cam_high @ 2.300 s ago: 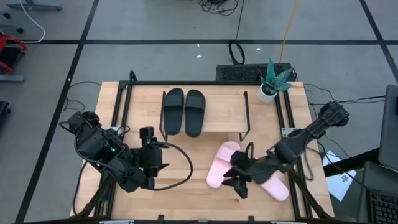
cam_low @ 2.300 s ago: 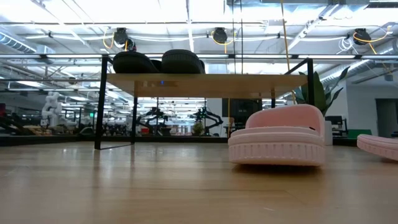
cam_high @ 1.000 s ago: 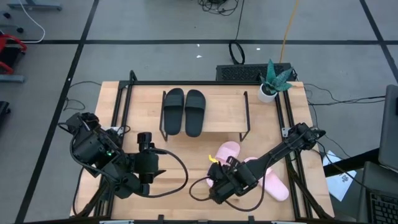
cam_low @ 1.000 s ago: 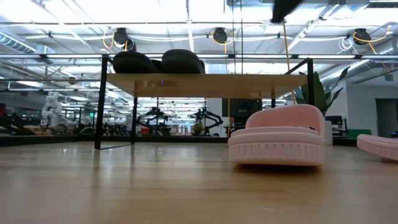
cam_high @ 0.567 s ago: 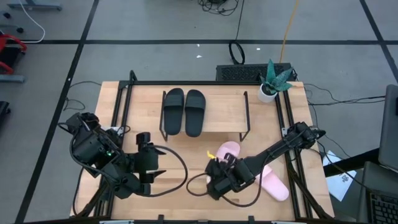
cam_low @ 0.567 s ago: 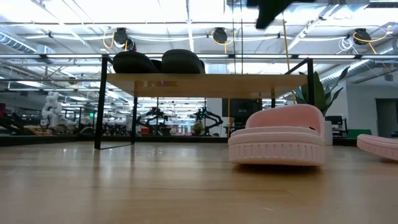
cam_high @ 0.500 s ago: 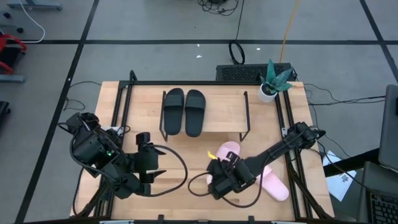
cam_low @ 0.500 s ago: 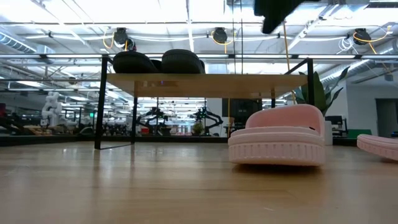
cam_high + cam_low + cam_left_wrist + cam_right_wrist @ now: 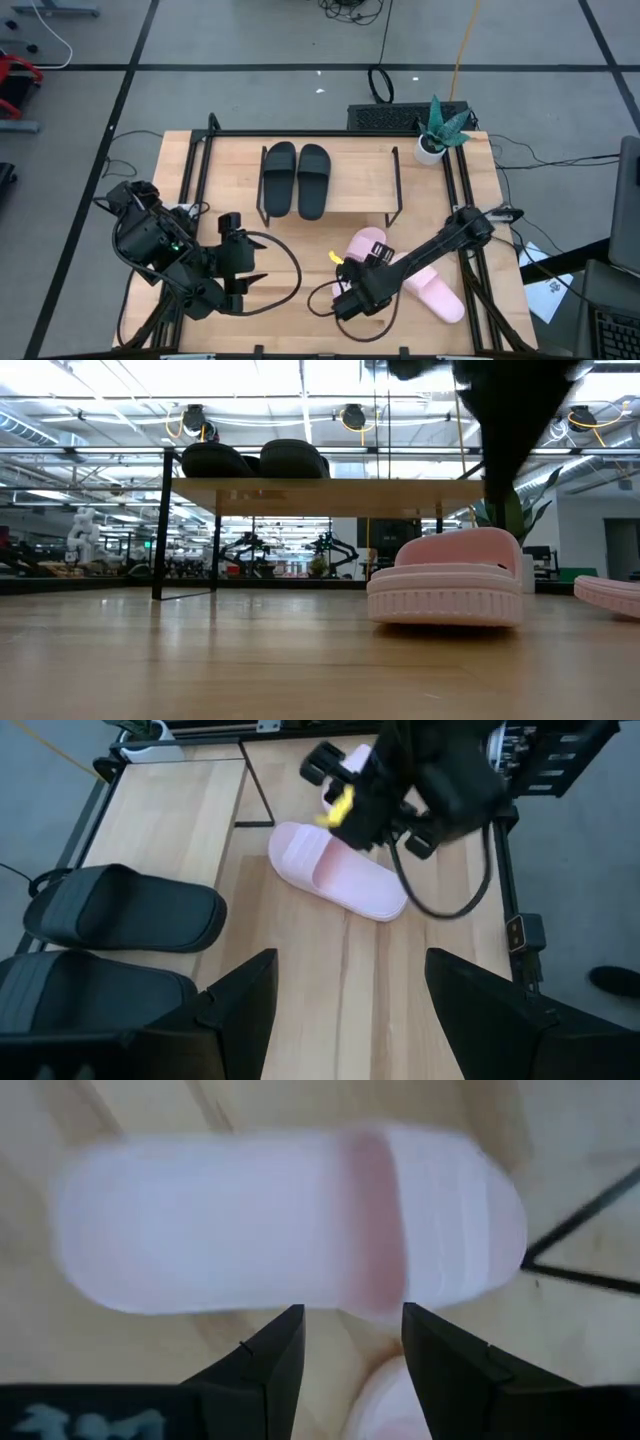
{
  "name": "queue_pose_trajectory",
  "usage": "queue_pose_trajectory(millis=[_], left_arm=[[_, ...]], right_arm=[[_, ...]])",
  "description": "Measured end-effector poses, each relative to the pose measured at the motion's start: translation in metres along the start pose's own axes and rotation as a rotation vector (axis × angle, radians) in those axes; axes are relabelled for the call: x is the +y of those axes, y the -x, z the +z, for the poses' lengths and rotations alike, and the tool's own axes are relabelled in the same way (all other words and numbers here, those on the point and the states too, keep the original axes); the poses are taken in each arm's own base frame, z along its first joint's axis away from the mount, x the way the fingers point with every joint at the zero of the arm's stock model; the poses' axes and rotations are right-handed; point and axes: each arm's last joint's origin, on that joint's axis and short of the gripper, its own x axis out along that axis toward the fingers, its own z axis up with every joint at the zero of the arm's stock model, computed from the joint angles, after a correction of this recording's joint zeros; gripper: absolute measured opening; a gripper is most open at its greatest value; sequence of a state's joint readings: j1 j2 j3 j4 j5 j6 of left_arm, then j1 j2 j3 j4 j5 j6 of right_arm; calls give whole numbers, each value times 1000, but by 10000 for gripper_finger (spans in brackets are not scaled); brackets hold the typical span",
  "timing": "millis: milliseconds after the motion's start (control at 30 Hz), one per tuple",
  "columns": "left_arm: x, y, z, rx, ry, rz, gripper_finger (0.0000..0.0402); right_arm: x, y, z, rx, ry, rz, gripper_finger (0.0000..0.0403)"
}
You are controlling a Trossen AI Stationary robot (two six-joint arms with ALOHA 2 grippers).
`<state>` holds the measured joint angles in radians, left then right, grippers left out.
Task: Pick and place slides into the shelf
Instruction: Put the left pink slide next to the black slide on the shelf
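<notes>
My right end effector (image 9: 345, 1365), fingers apart over the pink slide (image 9: 290, 1220) at lower centre, could nudge it sideways if misaligned.

Two slides (image 9: 296, 178) lie on the shelf (image 9: 355, 185); two more slides (image 9: 400, 277) lie before it.

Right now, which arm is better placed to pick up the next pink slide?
Right. Its tool hangs open directly over the nearer pink slide, while the left tool waits open, farther off near the table's front-left.
</notes>
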<state>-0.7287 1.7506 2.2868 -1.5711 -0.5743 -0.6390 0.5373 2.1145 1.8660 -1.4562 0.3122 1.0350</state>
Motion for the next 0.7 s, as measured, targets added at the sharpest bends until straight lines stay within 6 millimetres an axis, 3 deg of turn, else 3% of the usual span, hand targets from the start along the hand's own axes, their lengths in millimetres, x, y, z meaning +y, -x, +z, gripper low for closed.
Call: queue_pose_trajectory(millis=[233,700], left_arm=[[0,0,0,0,26,0,253],[7,-5,4,27,82,-8,253]], right_arm=[[5,-22,-6,92,61,-157,160],[8,-30,7,44,52,-117,160]])
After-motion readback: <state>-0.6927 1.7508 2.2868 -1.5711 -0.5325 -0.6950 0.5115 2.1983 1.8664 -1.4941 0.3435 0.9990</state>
